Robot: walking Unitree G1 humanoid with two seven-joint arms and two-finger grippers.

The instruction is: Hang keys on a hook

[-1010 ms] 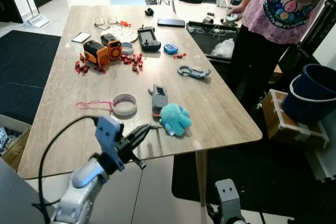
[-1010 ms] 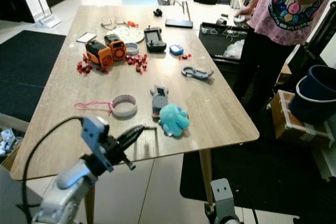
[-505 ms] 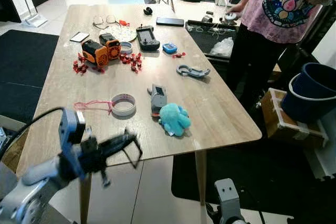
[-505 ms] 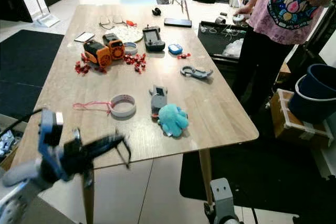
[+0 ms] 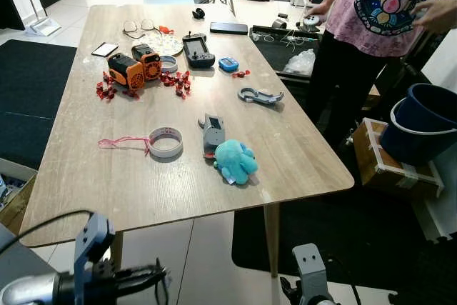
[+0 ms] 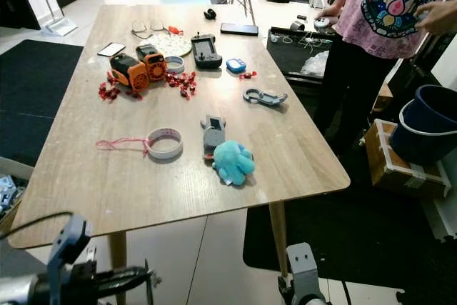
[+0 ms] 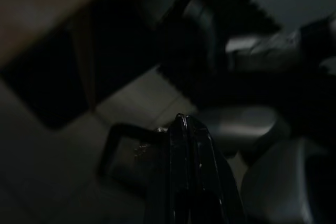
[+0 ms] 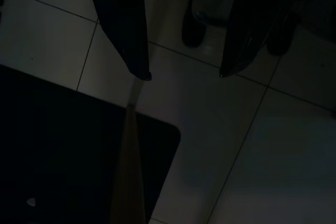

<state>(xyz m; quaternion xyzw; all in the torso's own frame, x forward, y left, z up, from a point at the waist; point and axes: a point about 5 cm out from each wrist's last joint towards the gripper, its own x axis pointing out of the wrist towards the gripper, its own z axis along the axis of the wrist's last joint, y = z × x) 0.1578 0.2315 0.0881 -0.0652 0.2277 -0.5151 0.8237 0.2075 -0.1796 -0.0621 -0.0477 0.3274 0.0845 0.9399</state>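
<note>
Below the table's near edge, left gripper pressed together, right gripper spread wide.

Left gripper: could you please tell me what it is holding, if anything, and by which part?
The left gripper looks shut on a thin dark loop, pinched at one edge. It is too dark to tell what the loop is.
</note>
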